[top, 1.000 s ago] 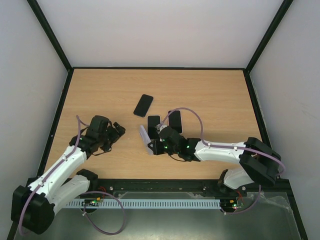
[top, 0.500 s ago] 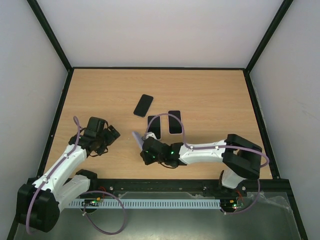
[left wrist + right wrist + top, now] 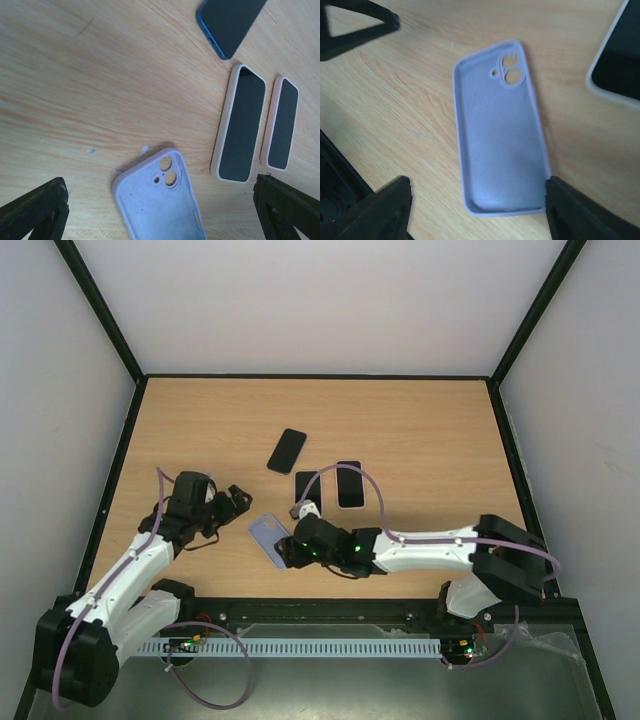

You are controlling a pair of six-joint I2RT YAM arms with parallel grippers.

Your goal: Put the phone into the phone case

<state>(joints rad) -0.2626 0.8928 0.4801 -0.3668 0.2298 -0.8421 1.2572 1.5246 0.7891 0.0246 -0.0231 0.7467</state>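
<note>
Case [image 3: 497, 150] lies empty, hollow side up, on table [image 3: 395, 100].

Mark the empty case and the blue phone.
empty case [image 3: 500, 137]: right wrist view, middle of its inner floor.
blue phone [image 3: 232, 19]: left wrist view, middle of its dark screen.

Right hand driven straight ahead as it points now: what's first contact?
Probably the case, lying open side up right under the open right hand. Depth is hard to judge.
</note>
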